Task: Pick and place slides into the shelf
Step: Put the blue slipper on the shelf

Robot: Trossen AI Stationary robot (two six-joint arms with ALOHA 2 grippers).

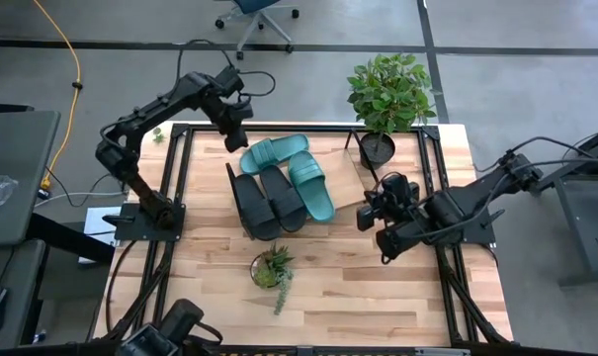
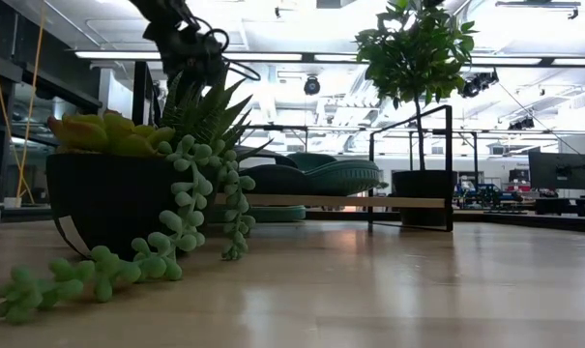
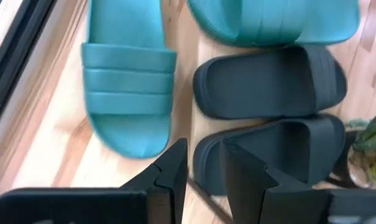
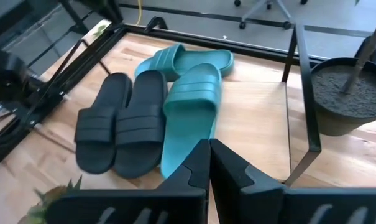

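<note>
Our left hand (image 1: 237, 133) hangs over the counter's far edge, left of centre, its fingers (image 3: 169, 171) a little apart and pinching nothing. Just beneath and beside it lies the first teal slide (image 1: 275, 151), turned crosswise near the shelf's (image 1: 346, 186) far left end; it rests on the counter, not on the board. Next come the two black slides (image 1: 270, 201), side by side and touching, angled toward the near side of the shelf. To their right the second teal slide (image 1: 310, 184) lies against the black pair, its toe toward the far edge.

So we judge the task not yet done: three slides sit grouped at the shelf's left part, one still loose on the counter (image 1: 378, 297). What remains is lifting the crosswise teal one onto the shelf. The right half of the board is bare.

Further right, our right hand (image 1: 367, 218) waits above the shelf's right end, near the potted plant (image 1: 387, 99), fingers pressed together and holding nothing.
</note>
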